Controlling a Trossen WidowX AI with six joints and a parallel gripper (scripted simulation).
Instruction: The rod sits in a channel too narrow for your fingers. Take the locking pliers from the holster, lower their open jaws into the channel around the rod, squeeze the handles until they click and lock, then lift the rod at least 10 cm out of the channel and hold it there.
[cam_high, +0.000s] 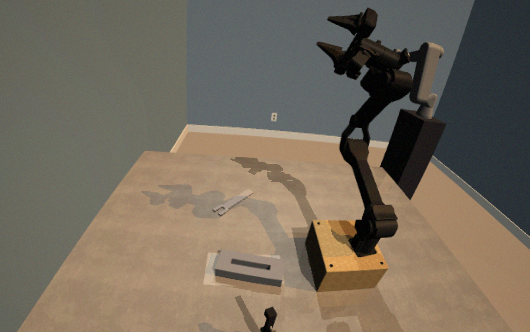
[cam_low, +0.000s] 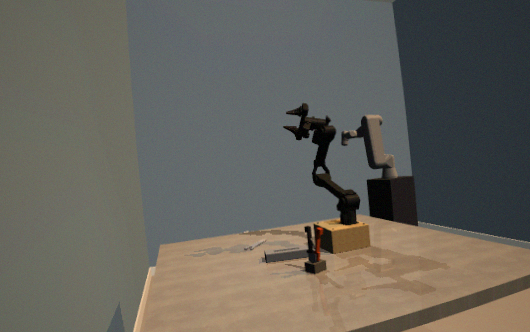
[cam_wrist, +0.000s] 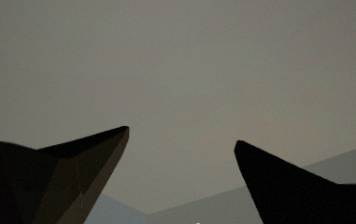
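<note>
Nearest the wrist camera, spreading the black, spike-fingered gripper (cam_high: 323, 31) (cam_low: 285, 119) (cam_wrist: 183, 139) wide and empty; ideally lining up its 2 fingers across the upright red-and-black locking pliers (cam_high: 270, 317) (cam_low: 319, 242), steadying before drawing straight from the dark, blocky holster (cam_low: 315, 266); presumably leaving the unseen rod inside the long grey channel block (cam_high: 247, 275) (cam_low: 287, 256).

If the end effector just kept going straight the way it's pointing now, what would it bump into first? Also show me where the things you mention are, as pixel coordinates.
The end effector (cam_high: 322, 32) (cam_low: 285, 120) (cam_wrist: 183, 139) points out above the table (cam_high: 125, 225) (cam_low: 200, 290), and nothing shows before the plain wall (cam_high: 90, 75) (cam_low: 65, 150) (cam_wrist: 180, 60). Probably that wall, though its distance is unclear.
</note>
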